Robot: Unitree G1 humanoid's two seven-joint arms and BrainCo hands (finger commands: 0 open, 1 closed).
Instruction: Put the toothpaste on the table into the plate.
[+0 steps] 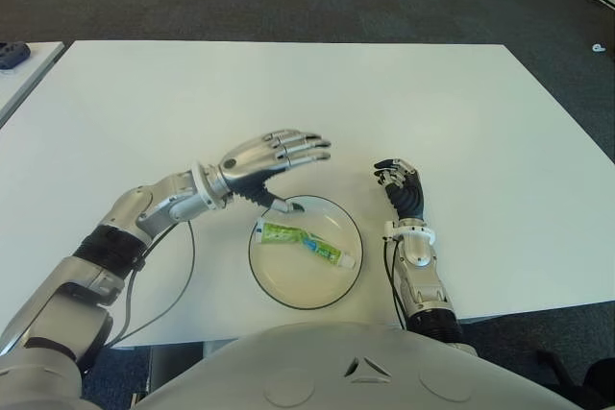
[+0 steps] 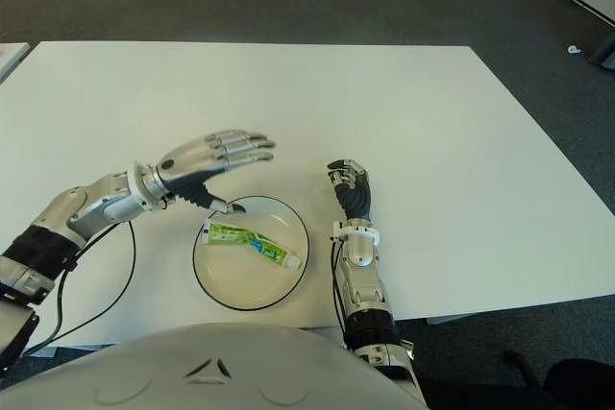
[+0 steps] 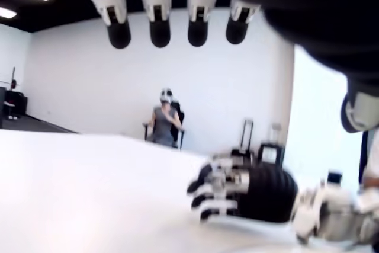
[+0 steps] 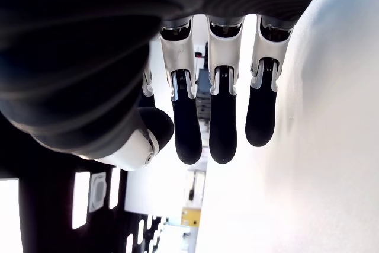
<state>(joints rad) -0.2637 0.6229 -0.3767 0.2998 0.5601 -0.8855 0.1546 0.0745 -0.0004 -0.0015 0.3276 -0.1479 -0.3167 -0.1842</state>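
A green and white toothpaste tube [image 1: 306,243] lies flat inside the white, dark-rimmed plate [image 1: 288,285] near the table's front edge. My left hand [image 1: 277,162] hovers over the plate's far left rim, fingers stretched out and spread, thumb pointing down toward the rim; it holds nothing. In the left wrist view its fingertips [image 3: 159,32] hang apart with nothing between them. My right hand [image 1: 402,182] shows just right of the plate, fingers relaxed and empty.
The white table [image 1: 404,112] spreads wide beyond the plate. A black cable [image 1: 183,276] loops on the table by my left forearm. Another table's corner [image 1: 19,60] stands at the far left. A seated person [image 3: 164,124] shows far off in the left wrist view.
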